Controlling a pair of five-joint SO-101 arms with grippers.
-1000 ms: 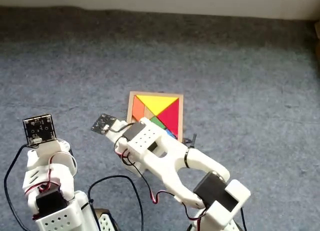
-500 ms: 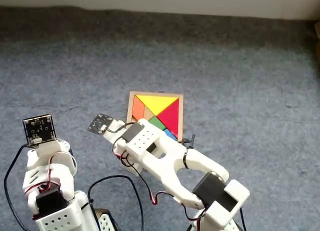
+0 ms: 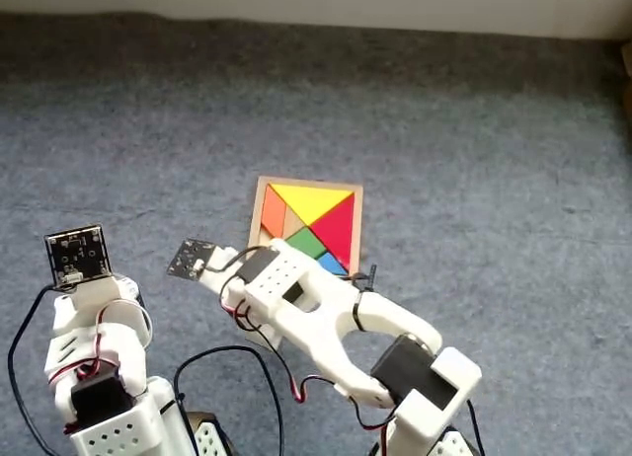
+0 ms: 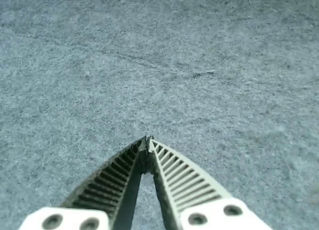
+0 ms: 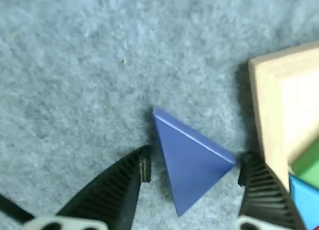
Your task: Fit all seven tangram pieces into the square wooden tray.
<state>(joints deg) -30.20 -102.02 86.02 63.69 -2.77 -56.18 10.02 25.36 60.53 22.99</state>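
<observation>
The right hand (image 5: 194,166) is hanging spread wide over the grey carpeted bench (image 5: 75,65), straddling a loose blue triangle (image 5: 192,158) and not pinching it. One black fingertip (image 5: 142,165) is sitting just clear of the triangle's long side. The other is sitting right at the opposite corner; can't tell if it's touching. The blue triangle is lying flat on the bench just outside the square wooden tray (image 5: 279,100), near the tray's corner and apart from its wall. Inside that corner a green piece (image 5: 308,165) and a lighter blue piece (image 5: 305,195) are showing. In the high view the tray is sitting mid-bench. It's carrying a yellow triangle (image 3: 311,201) along the far edge, a red triangle (image 3: 339,229) on the right side and an orange piece (image 3: 272,217) on the left. The green piece and the lighter blue piece are lying nearer the arms, and a tan patch (image 3: 294,226) is showing between orange and green. The right arm (image 3: 326,323) is stretching from the near edge toward the tray's near-left corner and covering that part of it. The left arm (image 3: 99,347) is sitting folded back at the near-left of the bench, well apart from the tray. The left hand (image 4: 147,143) is pressed together, fingertips meeting, pointing down at the grey bench surface.
</observation>
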